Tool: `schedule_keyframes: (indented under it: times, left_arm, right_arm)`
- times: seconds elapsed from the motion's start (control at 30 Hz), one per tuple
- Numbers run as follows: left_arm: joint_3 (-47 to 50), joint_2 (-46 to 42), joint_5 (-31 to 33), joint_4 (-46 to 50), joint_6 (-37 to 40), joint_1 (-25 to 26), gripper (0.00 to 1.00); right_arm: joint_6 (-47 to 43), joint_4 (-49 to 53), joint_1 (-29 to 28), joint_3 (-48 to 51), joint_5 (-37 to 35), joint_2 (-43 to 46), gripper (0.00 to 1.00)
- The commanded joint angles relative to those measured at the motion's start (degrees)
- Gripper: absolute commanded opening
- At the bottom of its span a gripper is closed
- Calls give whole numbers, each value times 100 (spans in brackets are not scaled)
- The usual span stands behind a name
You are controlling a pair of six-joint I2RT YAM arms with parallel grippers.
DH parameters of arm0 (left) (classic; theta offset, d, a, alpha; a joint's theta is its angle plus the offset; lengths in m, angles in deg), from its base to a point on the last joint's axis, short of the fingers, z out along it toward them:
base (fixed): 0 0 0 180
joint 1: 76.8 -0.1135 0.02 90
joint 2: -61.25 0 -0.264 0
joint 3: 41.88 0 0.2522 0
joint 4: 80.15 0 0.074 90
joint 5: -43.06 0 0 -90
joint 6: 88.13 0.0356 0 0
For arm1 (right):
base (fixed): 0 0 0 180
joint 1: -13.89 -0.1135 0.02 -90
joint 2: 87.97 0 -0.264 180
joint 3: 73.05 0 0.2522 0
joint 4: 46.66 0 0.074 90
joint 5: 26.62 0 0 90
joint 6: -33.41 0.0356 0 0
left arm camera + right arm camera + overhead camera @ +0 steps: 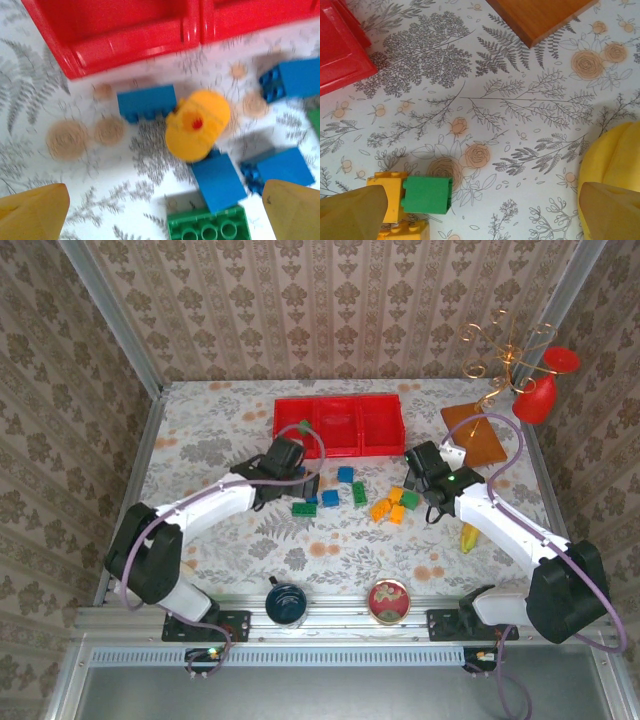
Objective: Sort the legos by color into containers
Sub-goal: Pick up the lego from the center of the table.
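We're hovering left pincer [164, 207] wide open over orange ring [197, 125], probably lining up grab; right pincer [481, 214] gaping empty too.

Green, blue and orange legos [345, 474] lie scattered near the red tray [340, 420].

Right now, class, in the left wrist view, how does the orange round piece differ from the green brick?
The orange round piece is rounded with a central hole; the green brick is rectangular with studs. The orange round piece lies nearer the red tray than the green brick. Both rest on the table, outside the tray.
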Motion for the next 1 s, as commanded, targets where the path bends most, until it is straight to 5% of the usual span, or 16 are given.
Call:
schedule_keyframes:
  times: [0.0,0.47,0.97]
  left_arm:
    - [321,-170,283,-121,-388,267,100]
    - [464,622,176,-428,-705,668,96]
    - [347,1206,236,-318,-888,575,71]
  right_arm:
    - [230,216,-20,-62,-253,76,100]
    - [297,98,-25,31,-218,286,100]
    - [230,-2,-27,35,-191,302,100]
